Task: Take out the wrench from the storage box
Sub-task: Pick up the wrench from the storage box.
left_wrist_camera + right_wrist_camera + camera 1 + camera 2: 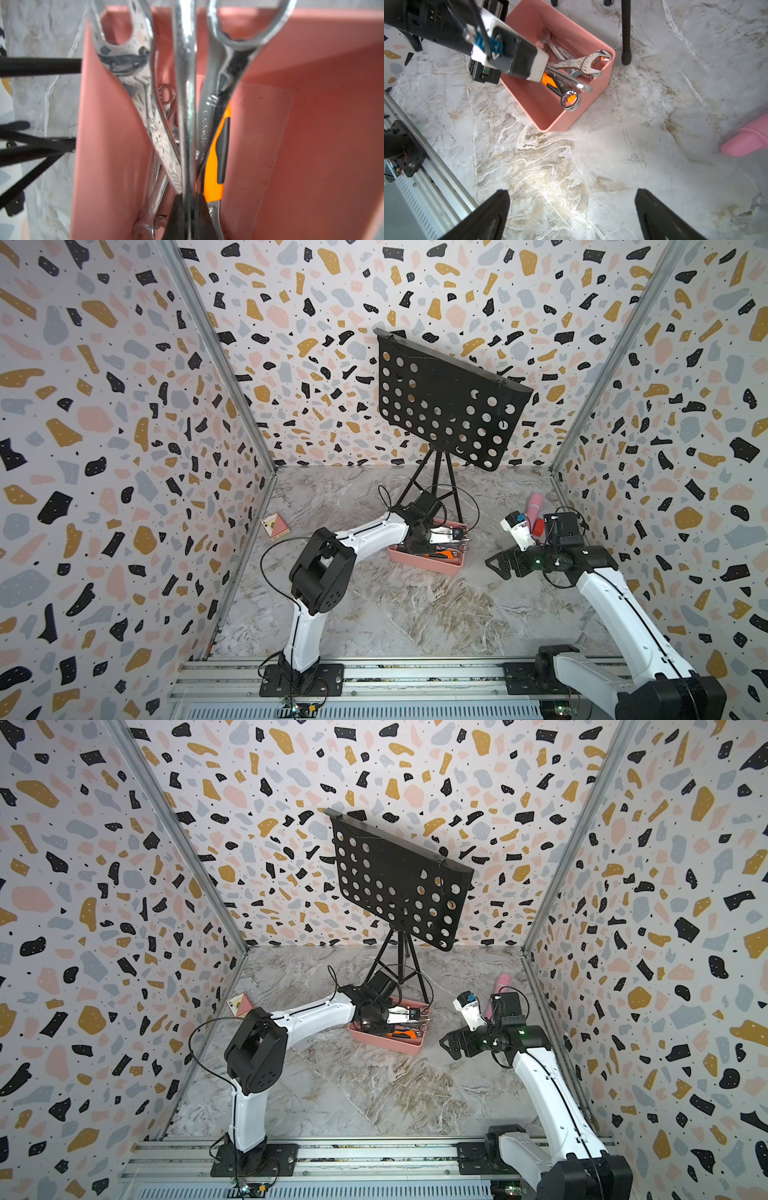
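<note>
**Left pincer clenched on a wrench inside the storage box**

Left pincer point(188, 209) is down in the salmon-pink storage box point(424, 565), its black fingertips point(176, 209) squeezed tight on the shaft of a slim wrench point(186, 104) turned edge-on! From the right wrist view that wrench point(571, 81) slants across the heap, its free end over the box's rim, not out yet. Under and beside it lie a big open-ended wrench point(589, 64), a ring-ended wrench point(570, 100) and an orange-handled tool point(546, 80). The box sits on the marble counter point(415, 614), close by a black music stand's point(449, 406) feet. Right pincer point(572, 192) hangs released, fingers spread wide over bare counter, apart from the box, with a pink bottle point(745, 141) off to its side.
</note>
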{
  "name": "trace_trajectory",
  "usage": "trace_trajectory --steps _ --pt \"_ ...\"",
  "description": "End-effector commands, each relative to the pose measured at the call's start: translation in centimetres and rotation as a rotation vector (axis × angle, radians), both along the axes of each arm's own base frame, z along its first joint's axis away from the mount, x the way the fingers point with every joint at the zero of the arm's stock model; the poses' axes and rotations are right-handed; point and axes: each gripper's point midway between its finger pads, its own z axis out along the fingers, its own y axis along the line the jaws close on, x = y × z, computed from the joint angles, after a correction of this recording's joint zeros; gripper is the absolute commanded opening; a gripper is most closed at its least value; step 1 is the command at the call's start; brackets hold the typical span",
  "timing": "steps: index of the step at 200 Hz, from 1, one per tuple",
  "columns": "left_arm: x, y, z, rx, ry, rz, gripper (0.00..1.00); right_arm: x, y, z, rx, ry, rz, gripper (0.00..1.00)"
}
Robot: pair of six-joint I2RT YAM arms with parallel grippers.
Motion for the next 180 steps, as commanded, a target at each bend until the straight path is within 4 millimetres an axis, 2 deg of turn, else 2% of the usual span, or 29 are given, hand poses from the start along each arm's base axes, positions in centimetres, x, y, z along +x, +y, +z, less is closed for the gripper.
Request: trace_trajectory --steps 1,63,123,156,180 --pt "-1.0 -0.5 2.5 -0.042 0.019 0.004 0.00 0.1 0.0 0.6 0.000 -0.020 -0.004 1.00" --pt "-0.7 -0.8 5.0 -0.087 -0.012 0.028 0.00 0.1 -0.1 0.7 -0.004 -0.025 -0.010 1.00" --pt "0.4 -0.5 12.1 -0.215 -0.105 0.163 0.00 0.5 0.0 1.0 0.002 -0.040 -0.018 1.00" --pt "-0.2 1.1 16.0 -0.315 -0.107 0.314 0.00 0.6 0.3 1.3 0.029 -0.043 -0.011 1.00" --pt "-0.4 4.2 17.0 -0.329 -0.138 0.494 0.00 0.8 0.8 1.5 0.062 -0.041 -0.006 1.00"
